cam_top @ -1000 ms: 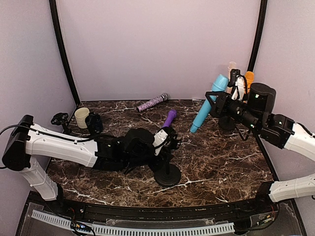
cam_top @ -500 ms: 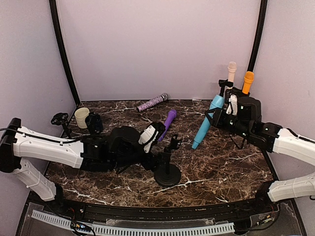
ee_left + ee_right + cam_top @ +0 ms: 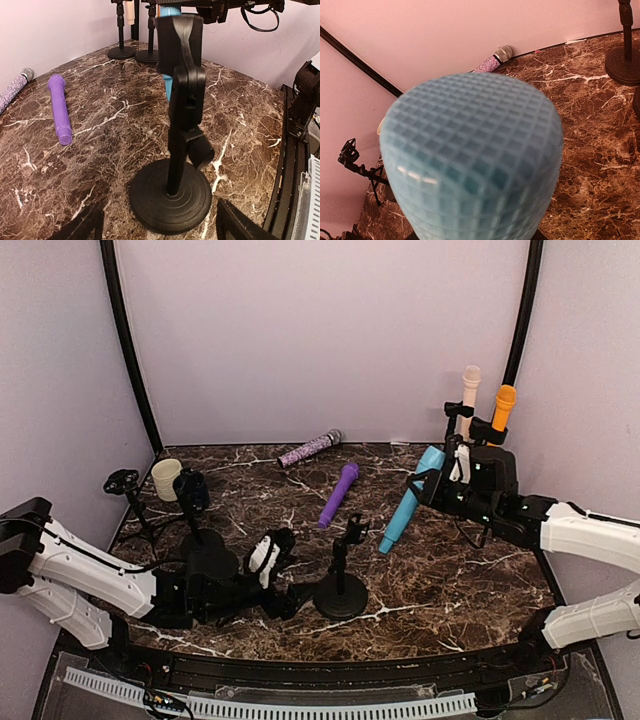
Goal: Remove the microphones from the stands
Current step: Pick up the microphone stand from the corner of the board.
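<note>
place: lab test booth | cues: plain walls, marble tabletop

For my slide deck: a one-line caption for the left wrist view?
Open left gripper faces the empty black stand; purple microphone lies on the table.

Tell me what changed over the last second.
The left gripper pulled back from the centre stand toward its base, jaws open. The right gripper lowered the blue microphone it holds toward the table. The stand, the glittery microphone, the cream microphone and the orange microphone stayed put.
</note>
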`<state>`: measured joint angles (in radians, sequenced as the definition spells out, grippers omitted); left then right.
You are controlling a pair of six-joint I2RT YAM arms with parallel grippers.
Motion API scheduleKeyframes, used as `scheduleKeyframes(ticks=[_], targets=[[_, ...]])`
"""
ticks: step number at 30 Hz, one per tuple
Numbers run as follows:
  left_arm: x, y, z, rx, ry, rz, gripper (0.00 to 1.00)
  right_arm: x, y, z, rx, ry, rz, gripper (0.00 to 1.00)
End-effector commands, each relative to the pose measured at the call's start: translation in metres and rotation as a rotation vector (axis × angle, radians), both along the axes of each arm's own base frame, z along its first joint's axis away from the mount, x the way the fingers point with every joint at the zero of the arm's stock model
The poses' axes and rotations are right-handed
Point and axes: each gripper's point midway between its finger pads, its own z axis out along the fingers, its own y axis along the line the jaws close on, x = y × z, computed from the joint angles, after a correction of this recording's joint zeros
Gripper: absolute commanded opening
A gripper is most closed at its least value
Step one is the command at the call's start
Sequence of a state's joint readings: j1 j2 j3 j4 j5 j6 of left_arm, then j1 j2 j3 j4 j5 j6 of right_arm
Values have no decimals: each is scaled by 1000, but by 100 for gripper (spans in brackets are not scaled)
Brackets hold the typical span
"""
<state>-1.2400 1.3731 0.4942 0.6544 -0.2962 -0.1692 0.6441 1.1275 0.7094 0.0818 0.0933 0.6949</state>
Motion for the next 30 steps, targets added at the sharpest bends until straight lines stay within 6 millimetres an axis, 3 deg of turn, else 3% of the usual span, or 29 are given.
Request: scheduleKeyframes(ticks=[1,19,21,27,30], targets=[[2,-4,2,-113,-56,5,79,5,2,11,66,-36,-2,6],[17,-54,-16,-87,-127,-4,76,10,13,0,120,-3,22,6],[21,-56,-17,-87,-131,15,73,10,13,0,124,-2,22,6],[25,-60,-21,-91,-138,29,48,10,15,-3,131,7,26,6],[27,-61,-25,-80,-145,36,45,10,16,-4,134,12,30,5]])
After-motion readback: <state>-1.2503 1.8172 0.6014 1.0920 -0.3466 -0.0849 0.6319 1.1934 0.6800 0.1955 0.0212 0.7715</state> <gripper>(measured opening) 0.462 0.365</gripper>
